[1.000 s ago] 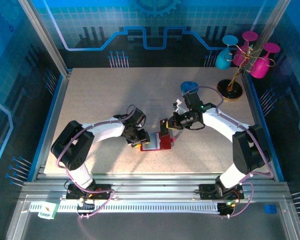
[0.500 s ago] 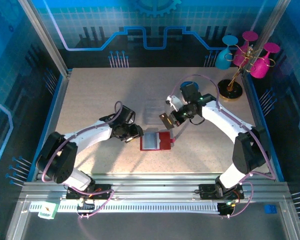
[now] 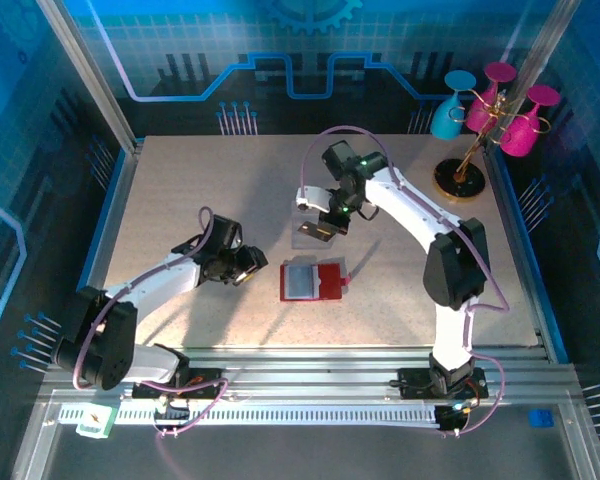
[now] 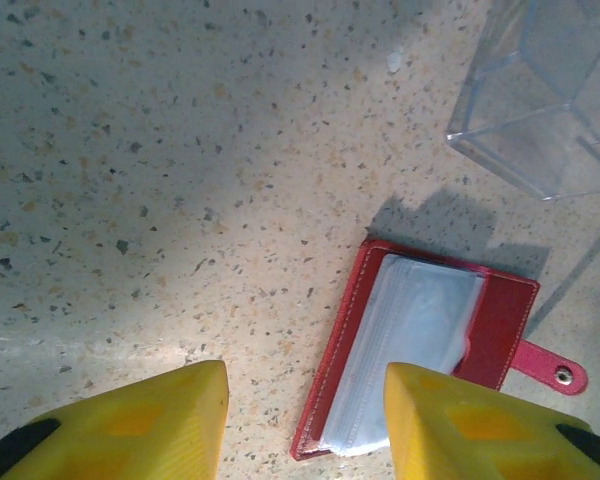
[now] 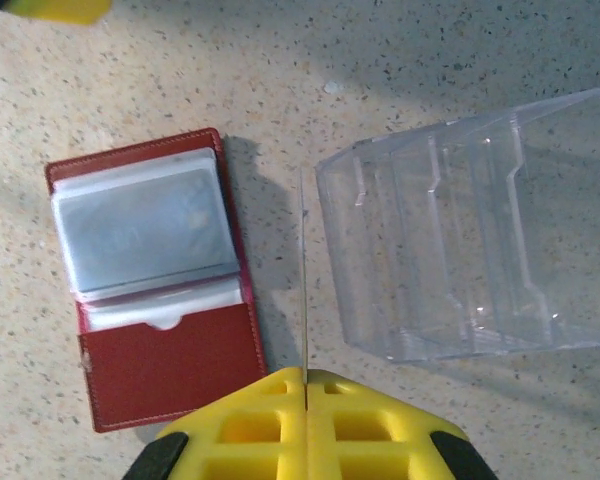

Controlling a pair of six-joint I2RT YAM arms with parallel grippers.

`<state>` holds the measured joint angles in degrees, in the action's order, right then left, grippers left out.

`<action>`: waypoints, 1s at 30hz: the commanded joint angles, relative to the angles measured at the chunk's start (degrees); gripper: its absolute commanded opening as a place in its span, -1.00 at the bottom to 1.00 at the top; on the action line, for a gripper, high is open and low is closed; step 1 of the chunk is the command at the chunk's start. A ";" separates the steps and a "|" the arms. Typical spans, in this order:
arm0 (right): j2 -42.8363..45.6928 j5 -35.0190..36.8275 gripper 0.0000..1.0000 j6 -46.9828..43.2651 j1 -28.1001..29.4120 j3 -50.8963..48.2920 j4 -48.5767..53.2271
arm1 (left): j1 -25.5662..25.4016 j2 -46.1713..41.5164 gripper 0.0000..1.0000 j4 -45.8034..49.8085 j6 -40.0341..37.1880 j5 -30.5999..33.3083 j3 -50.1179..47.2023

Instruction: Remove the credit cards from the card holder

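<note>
Compared with a second ago, both arms are pulling away from the card holder (image 5: 170,375). The left gripper (image 4: 305,395), which was pressing at the holder's left edge, is now sitting back over bare counter (image 4: 130,150), its jaws standing partly apart with nothing between them. The holder is lying just ahead of it and to its right, clear of both fingers. The right gripper (image 5: 305,382), which was working at the holder's far right corner, is now hanging farther out, closed tight on a single credit card (image 3: 316,232). From the wrist the card is showing edge-on, as a thin line running straight out from the pinched fingertips.

The holder is lying to the left of the right gripper, flat and open on the counter. Its red cover is showing along the near half and around the border, and grey see-through pockets are covering the other half. A small red snap tab is sticking out from one side. A clear tray (image 5: 470,230) with several dividers is standing ahead and to the right of the right gripper, and the held card is hanging just beside its left wall.
</note>
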<state>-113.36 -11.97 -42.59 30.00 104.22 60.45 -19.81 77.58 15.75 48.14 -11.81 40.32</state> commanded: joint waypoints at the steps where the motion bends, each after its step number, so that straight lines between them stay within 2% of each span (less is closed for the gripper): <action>1: -3.77 2.01 -1.00 -5.06 0.59 6.53 7.82 | 0.52 -2.16 -0.07 -1.91 1.89 -1.85 -1.52; 13: -14.91 5.55 -1.00 -8.28 0.68 22.39 15.04 | 0.48 -1.61 -0.05 -3.10 2.94 -1.56 -1.08; 19: -18.47 6.44 -1.00 -8.95 0.57 24.64 15.49 | 0.48 -0.86 -0.05 -3.22 2.82 -1.64 -0.69; 30: -22.53 3.78 -1.00 -9.88 0.85 26.11 16.05 | 0.58 -0.41 -0.06 -3.80 2.58 -1.23 -0.16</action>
<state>-134.34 -6.59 -51.33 30.09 128.38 74.00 -19.81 76.55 12.53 50.72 -12.47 39.16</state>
